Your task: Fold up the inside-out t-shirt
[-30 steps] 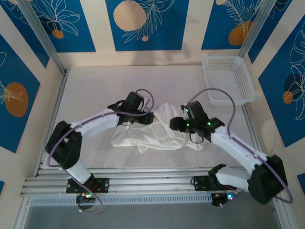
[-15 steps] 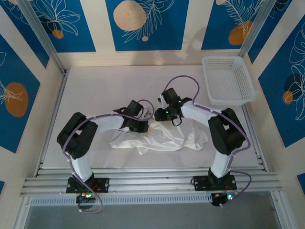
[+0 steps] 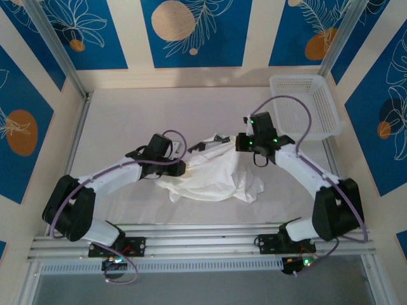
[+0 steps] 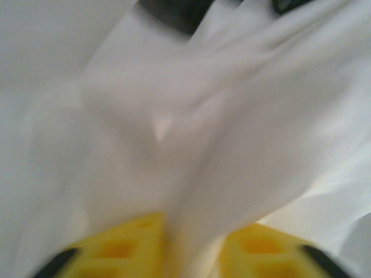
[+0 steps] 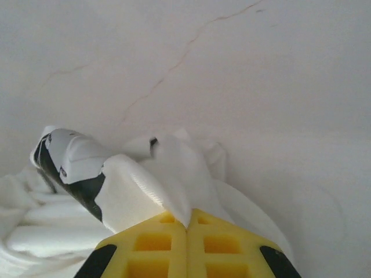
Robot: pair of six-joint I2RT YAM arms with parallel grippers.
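The t-shirt [image 3: 213,175] is soft white cloth, matt and wrinkled. The fingers [image 5: 153,246] of the right gripper [image 5: 186,225] and of the left gripper [image 4: 194,246] are yellow moulded plastic, smooth and dull. The basket [image 3: 294,78] is white plastic lattice. The table [image 3: 127,114] wears a matt, creased white cover. The rails [image 3: 203,236] are bare silvery metal.

White tabletop [image 3: 121,121]: crumpled white t-shirt [image 3: 213,178] heaped near centre; white lattice basket [image 3: 304,132] at far right corner.
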